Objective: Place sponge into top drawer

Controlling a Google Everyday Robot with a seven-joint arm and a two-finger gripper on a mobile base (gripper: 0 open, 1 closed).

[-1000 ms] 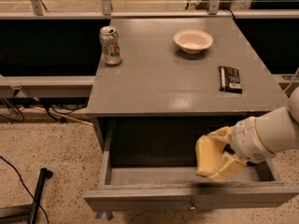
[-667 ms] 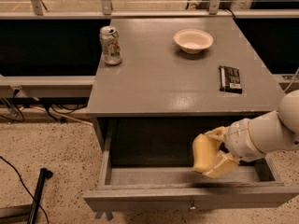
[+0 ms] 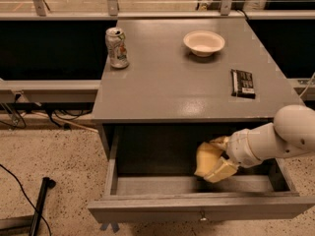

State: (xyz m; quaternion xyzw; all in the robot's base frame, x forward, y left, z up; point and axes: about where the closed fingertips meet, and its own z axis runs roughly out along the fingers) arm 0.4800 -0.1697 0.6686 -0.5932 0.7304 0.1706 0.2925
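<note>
The top drawer (image 3: 147,208) of the grey cabinet stands pulled open, with its small knob (image 3: 201,218) at mid-front. My gripper (image 3: 216,157) reaches in from the right on a white arm (image 3: 275,140) and sits inside the drawer, right of its middle. It is opening around the pale yellow sponge (image 3: 205,157), which hangs just above the drawer floor (image 3: 147,185). One pale yellow finger (image 3: 224,170) shows under the sponge and another above it.
On the cabinet top (image 3: 172,82) stand a drink can (image 3: 117,47) at the back left, a white bowl (image 3: 204,43) at the back right and a flat black packet (image 3: 243,83) near the right edge. A black pole (image 3: 40,205) lies on the floor at left.
My gripper has moved left inside the drawer with the sponge still in it, from the right part toward the middle. Nothing on the cabinet top has moved.
</note>
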